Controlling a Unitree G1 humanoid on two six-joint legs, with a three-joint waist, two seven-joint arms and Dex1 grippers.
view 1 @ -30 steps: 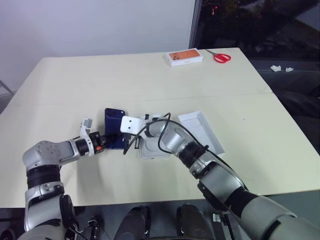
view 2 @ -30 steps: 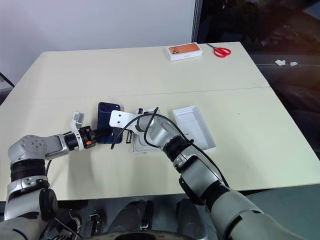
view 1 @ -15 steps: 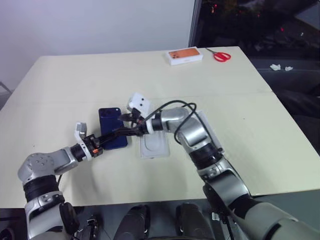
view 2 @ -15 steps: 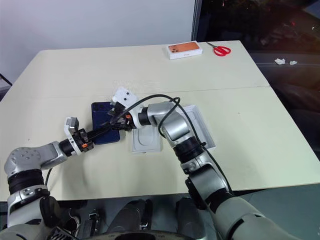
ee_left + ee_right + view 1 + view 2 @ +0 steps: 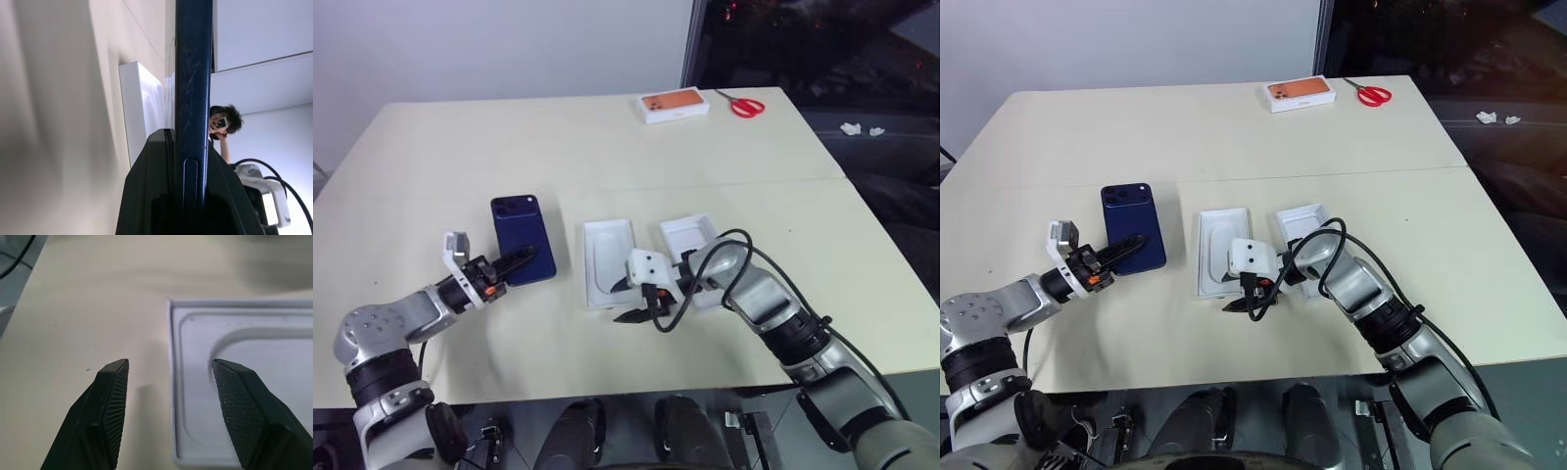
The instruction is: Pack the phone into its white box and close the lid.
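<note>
L gripper (image 5: 519, 260) clamped on phone (image 5: 522, 240) by its near edge, held off the table (image 5: 431, 157). R gripper (image 5: 625, 302) apart, empty, at near end of white insert (image 5: 608, 262). White box (image 5: 690, 235) just beside. No legible writing on anything.

Even, diffuse overhead lighting; soft shadows beneath the right gripper (image 5: 628, 302). The left wrist view is fairly sharp beyond the left gripper (image 5: 188, 161). Background right of the table (image 5: 607, 137) is dark.
</note>
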